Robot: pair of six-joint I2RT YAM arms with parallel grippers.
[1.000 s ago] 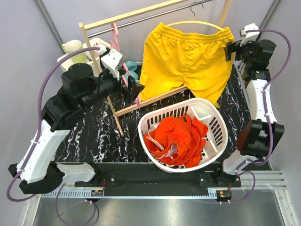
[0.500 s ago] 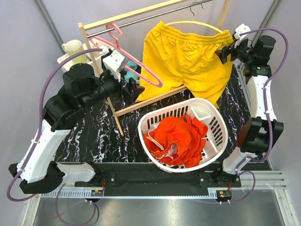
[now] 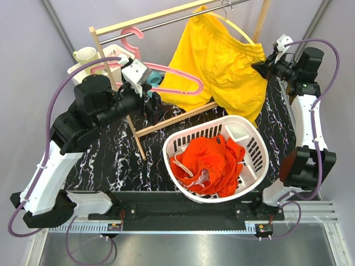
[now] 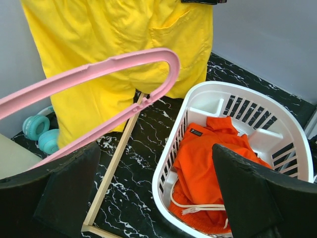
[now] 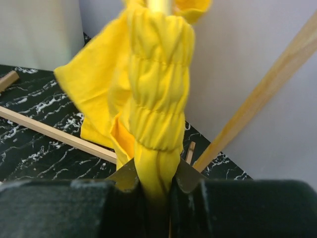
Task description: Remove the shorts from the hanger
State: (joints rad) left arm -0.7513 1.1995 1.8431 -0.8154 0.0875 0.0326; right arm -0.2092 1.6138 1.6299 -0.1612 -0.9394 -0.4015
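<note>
The yellow shorts (image 3: 222,61) hang askew on a pale yellow hanger (image 3: 239,32) from the rail. My right gripper (image 3: 260,66) is shut on their bunched right side below the waistband; in the right wrist view the yellow shorts (image 5: 156,89) run down between the jaws of the right gripper (image 5: 156,184). The orange-red shorts (image 3: 208,163) lie in the white basket (image 3: 259,145), drawstring showing. My left gripper (image 3: 152,102) stands open by the rack, holding nothing. In the left wrist view an empty pink hanger (image 4: 99,67) crosses above the left gripper (image 4: 156,186).
A wooden rack frame (image 3: 172,119) with a metal rail (image 3: 166,19) stands at the back. The pink hanger (image 3: 166,71) hangs from it. A pale mug (image 3: 86,54) sits back left, teal headphones (image 4: 37,131) lie behind the rack. A wooden post (image 5: 257,104) rises near the right gripper.
My right gripper has shut on the yellow shorts' side and moved it left, so the yellow hanger has turned and tilted. The pink hanger has swung out to the right.
</note>
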